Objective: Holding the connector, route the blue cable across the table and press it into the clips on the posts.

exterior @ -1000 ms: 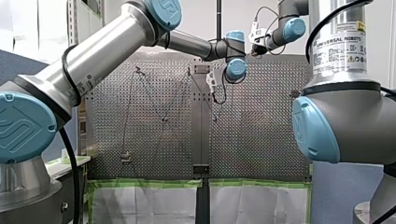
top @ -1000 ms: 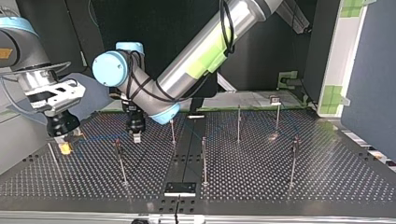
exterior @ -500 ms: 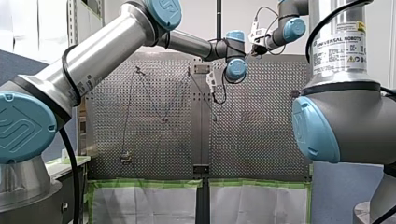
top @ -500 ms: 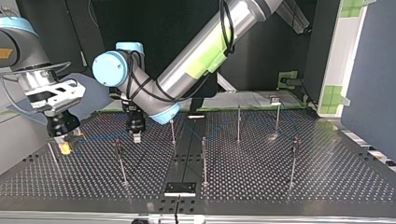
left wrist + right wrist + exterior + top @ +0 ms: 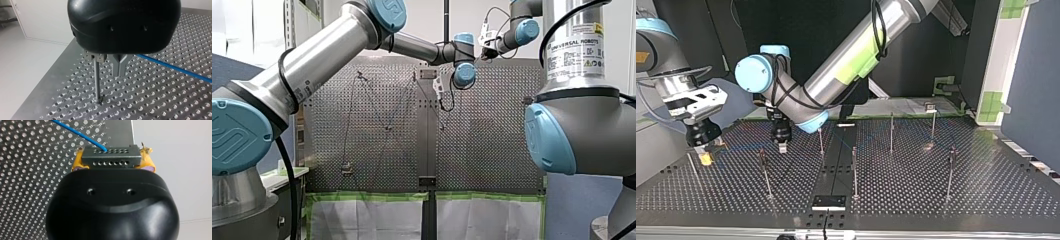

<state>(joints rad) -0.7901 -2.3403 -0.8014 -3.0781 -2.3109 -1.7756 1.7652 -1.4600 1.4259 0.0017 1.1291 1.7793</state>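
Right wrist view shows my right gripper [image 5: 112, 161] clamped on the dark grey holed connector [image 5: 111, 153], at the top view's 9 o'clock, likely tensioning the thin blue cable [image 5: 77, 133] toward my left gripper [image 5: 110, 62], whose opening I cannot tell, poised beside 1 slim steel post [image 5: 96, 80].

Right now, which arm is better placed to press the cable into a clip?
Left. My left gripper hangs right beside a post, with the blue cable running close past it. My right gripper is shut on the connector, so it is busy.
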